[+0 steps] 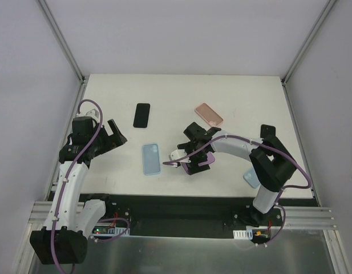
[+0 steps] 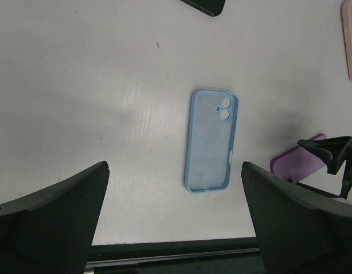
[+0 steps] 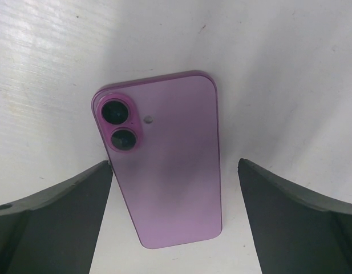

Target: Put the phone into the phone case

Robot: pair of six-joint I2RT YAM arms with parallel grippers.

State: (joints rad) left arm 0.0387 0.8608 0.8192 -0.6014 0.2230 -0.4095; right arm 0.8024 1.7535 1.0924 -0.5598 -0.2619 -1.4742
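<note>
White table (image 1: pixel 233 97) under us: our right gripper (image 3: pixel 173 168) hangs spread wide over the purple phone (image 3: pixel 164 131), which lies camera side up between its fingers. Our left gripper (image 2: pixel 173 168) is spread too, holding nothing, off to the left of the blue case (image 2: pixel 213 140) just left of the phone.

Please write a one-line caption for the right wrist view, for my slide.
The right gripper, jaws open, hovers over a glossy purple smartphone lying back-up on the white table.
</note>
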